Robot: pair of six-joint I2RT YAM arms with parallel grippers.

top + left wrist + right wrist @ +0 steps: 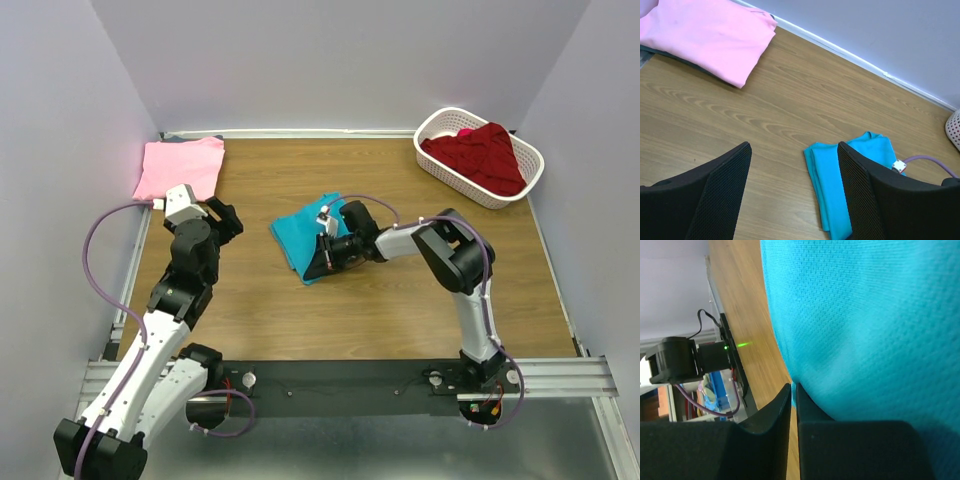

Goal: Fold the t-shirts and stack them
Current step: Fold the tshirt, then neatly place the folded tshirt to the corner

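From above, the teal shirt (298, 238) lies folded in the middle, the pink shirt (180, 166) folded at 10 o'clock, the red shirt (480, 158) in the basket (430, 120) at 2 o'clock. Left wrist: the left claw (794, 160) hangs wide apart, empty. Right wrist: the right claw (793, 390) is shut by the teal edge with no clear hold, so stacking teal on pink is still to do; next, grip the teal shirt and lift it gently toward 10 o'clock.
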